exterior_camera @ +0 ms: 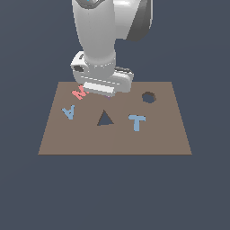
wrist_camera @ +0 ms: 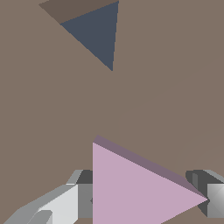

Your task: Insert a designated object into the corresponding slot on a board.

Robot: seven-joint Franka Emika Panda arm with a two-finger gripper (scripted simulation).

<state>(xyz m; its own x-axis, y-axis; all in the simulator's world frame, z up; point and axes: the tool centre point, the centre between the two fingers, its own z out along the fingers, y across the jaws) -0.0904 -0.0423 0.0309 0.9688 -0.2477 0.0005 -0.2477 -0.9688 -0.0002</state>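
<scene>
Gripper (wrist_camera: 142, 199) clamped on the pale lilac-pink triangular piece (wrist_camera: 135, 188), low over the flat brown rectangular board (exterior_camera: 157, 139) near the red letter M (exterior_camera: 79, 92), so grasp looks done; next: carry to the dark triangular slot (exterior_camera: 105, 118), match orientation, lower in.

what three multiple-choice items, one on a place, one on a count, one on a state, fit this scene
1. Where does the triangular slot lie on the board?
A between the blue A and blue T
B beside the round hole
C at the board's near edge

2. How many blue letters are there?
A one
B two
C three

3. The pink triangle is
A in the slot
B between the pincer fingers
C on the M

Key: 1 A, exterior view shows it between them; 2 B, A and T; 3 B, a finger on each side.
</scene>
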